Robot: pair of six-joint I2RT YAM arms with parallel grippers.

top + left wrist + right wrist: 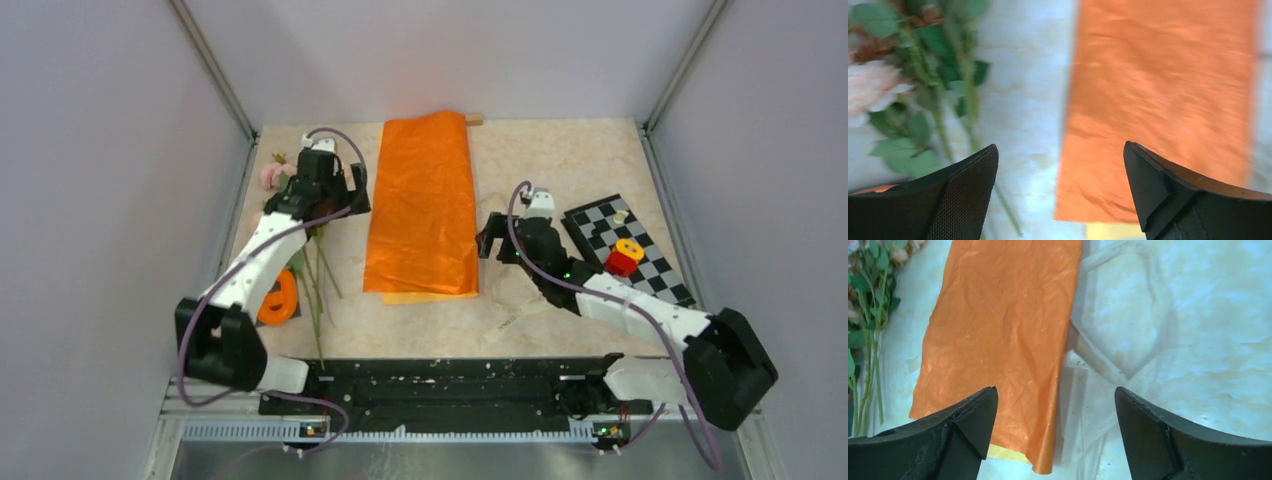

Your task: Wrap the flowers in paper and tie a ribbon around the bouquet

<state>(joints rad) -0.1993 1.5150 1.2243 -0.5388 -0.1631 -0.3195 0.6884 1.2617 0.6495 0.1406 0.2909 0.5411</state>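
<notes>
Seen from above, the left hand (342, 193) hovers open between the flowers (318, 290) and the folded orange paper (424, 200) mid-desk; its wrist view shows fingers (965, 195) spread wide, and the right wrist view shows the right hand (1055, 390) open over the paper's edge and the ribbon (1098, 359).

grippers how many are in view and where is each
2. The left gripper is open between the flowers and the left edge of the paper; the right gripper is open at its right edge. None hidden.
</notes>
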